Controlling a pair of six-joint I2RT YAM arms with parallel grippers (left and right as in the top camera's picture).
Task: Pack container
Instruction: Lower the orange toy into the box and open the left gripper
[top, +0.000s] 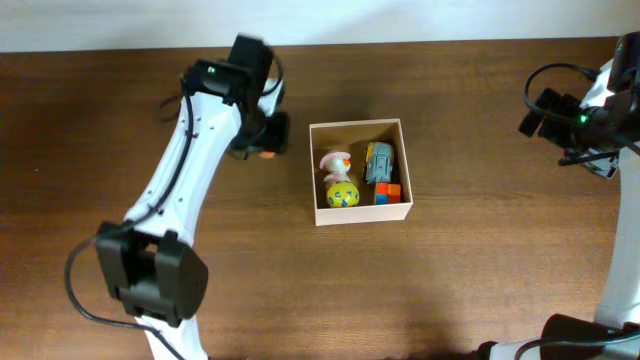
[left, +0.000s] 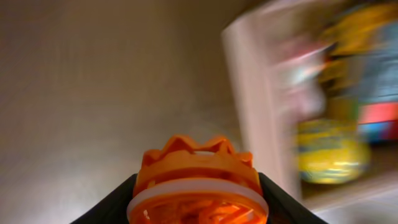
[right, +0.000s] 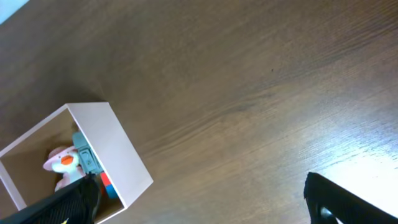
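Observation:
The container (top: 312, 170) is a square white-walled box in the middle of the table. It holds a pink-and-white toy (top: 335, 161), a yellow ball toy (top: 342, 194), a grey-blue toy (top: 378, 162) and orange and blue blocks (top: 388, 193). My left gripper (top: 262, 140) is just left of the box, shut on an orange round toy with a white ring (left: 198, 180). The box shows blurred in the left wrist view (left: 249, 93). My right gripper (top: 545, 112) is open and empty at the far right. The box also shows in the right wrist view (right: 115, 143).
The table is brown wood (top: 450, 280). A white wall edge runs along the back (top: 400, 20). Black cables hang by the right arm (top: 560, 75).

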